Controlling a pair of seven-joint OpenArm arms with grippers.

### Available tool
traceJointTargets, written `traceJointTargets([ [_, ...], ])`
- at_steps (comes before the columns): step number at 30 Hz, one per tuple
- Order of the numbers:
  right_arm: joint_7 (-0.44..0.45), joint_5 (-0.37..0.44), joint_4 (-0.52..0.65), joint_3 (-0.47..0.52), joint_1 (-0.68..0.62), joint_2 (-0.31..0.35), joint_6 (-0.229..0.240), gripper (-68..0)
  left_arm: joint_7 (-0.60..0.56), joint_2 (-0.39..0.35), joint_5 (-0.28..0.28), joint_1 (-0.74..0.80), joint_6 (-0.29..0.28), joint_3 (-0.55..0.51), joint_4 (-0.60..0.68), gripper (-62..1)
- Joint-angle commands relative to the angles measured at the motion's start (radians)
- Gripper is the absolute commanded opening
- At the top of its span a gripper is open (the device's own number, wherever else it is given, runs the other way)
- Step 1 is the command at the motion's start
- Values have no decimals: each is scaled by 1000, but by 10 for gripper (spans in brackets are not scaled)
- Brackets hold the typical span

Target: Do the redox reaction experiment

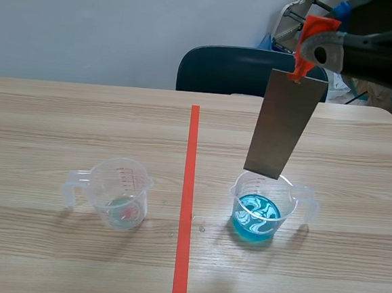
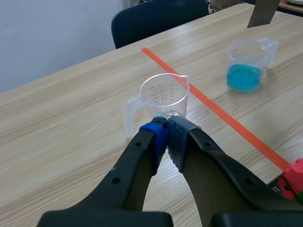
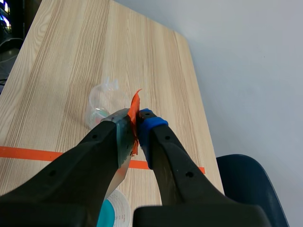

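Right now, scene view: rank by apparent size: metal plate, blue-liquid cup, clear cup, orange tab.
1. metal plate, though it is held raised, nearer the camera.
2. blue-liquid cup and clear cup: look alike, not ranked.
3. orange tab, partly hidden by the right end effector.

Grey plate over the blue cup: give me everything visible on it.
The grey plate is a flat, long rectangle, matte and metal-looking, with no visible marks. An orange-red tab on its top edge is pinched in the right gripper, so it hangs tilted, lower end toward the robot's left. Its bottom edge hovers above the cup of blue liquid, clear of rim and liquid; nothing else touches it.
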Motion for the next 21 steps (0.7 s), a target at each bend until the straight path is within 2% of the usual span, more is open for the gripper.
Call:
traceJointTargets([
  [1, 19, 14, 6, 11, 11, 3, 6, -669, -18, 16, -6, 2, 0, -3, 6, -582],
  [6, 19, 14, 6, 11, 11, 3, 6, -669, -14, 33, -6, 2, 0, -3, 6, -581],
  [8, 19, 14, 6, 11, 11, 3, 6, -669, -14, 34, -6, 2, 3, -3, 6, -557],
  [9, 19, 14, 6, 11, 11, 3, 6, -669, -14, 34, -6, 2, 7, -3, 6, -521],
  [11, 19, 14, 6, 11, 11, 3, 6, -669, -10, 34, -6, 2, 7, -3, 6, -387],
  [15, 18, 14, 6, 11, 11, 3, 6, -669, 18, 37, -12, 2, 6, -3, 6, 14],
  [21, 19, 14, 6, 11, 11, 3, 6, -669, 39, 45, -14, 2, 6, -3, 6, 14],
])
